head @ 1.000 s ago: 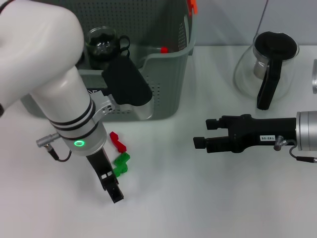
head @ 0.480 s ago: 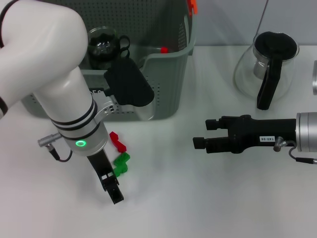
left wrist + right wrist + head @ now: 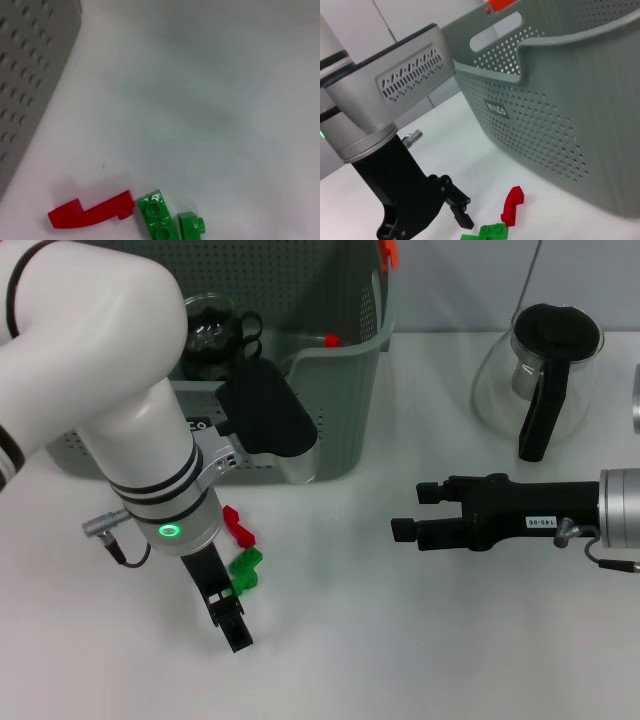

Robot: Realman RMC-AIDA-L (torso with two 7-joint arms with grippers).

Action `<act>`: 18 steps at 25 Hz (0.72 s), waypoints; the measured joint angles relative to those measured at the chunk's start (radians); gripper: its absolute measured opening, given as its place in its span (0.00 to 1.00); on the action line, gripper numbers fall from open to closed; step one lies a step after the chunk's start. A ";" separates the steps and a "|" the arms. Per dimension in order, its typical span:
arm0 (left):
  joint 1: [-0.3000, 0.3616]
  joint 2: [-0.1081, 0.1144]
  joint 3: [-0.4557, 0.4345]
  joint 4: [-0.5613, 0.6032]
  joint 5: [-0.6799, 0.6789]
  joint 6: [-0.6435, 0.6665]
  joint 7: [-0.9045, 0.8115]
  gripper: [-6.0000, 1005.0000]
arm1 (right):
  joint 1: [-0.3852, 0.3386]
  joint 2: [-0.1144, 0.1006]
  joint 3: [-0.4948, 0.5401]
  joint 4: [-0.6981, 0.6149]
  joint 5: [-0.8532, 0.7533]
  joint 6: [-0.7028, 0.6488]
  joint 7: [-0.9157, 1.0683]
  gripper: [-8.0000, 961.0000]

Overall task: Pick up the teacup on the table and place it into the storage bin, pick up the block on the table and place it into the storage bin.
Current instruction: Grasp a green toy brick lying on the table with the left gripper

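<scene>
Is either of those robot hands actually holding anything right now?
No, nothing is held. The left gripper hangs just above the table beside the green block and red block, its fingers empty. The right gripper hovers open over bare table.

I see the grey-green perforated bin [image 3: 340, 390] upright at the back of the counter, a dark glass teacup [image 3: 210, 330] standing inside it. Just in front lie a red block [image 3: 237, 524] and a green block [image 3: 245, 569], nearly touching.
</scene>
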 joint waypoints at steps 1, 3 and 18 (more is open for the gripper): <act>-0.004 0.000 0.000 -0.006 0.000 0.000 -0.001 0.94 | 0.000 0.000 0.000 -0.001 0.000 0.000 0.000 0.92; -0.010 0.000 0.001 -0.014 0.000 -0.002 -0.004 0.94 | 0.000 -0.001 0.000 -0.002 0.000 0.000 0.000 0.92; -0.048 0.001 0.000 -0.065 0.000 -0.028 -0.009 0.70 | 0.000 -0.003 0.011 -0.004 -0.005 0.000 -0.003 0.92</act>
